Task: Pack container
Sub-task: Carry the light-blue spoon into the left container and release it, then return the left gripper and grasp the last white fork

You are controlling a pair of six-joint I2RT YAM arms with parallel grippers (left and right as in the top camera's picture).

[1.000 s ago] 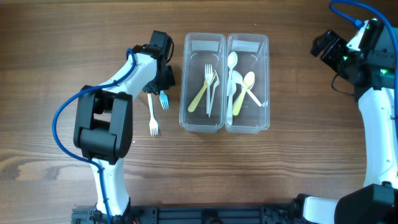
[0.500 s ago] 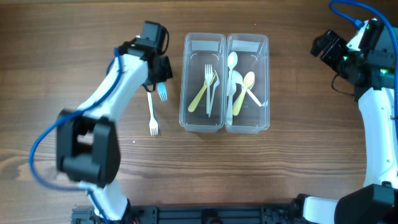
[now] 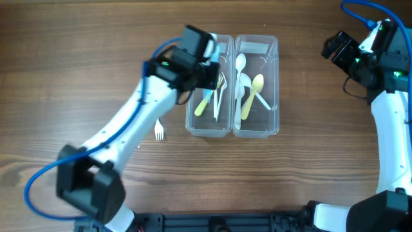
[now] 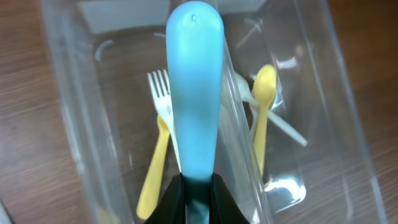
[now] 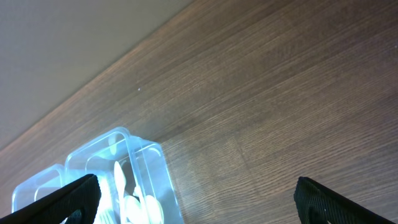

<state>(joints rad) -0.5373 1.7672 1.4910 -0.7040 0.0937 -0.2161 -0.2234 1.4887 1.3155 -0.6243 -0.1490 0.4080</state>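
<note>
The container (image 3: 255, 133) sat in the middle, its long bins pointing away from the robot. The left claw (image 3: 201, 66) hung right over the left bin; the right claw (image 3: 339, 47), wide open and empty, was far off. The left wrist view showed the left claw pinching a blue handle (image 4: 194, 93), lined up with the bin.

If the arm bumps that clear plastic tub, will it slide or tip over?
Probably slide: the tub looks thin and light, holding only a few plastic forks and spoons, and the wood table looks smooth. Tipping seems unlikely, since it sits low and wide, two bins joined side by side.
</note>
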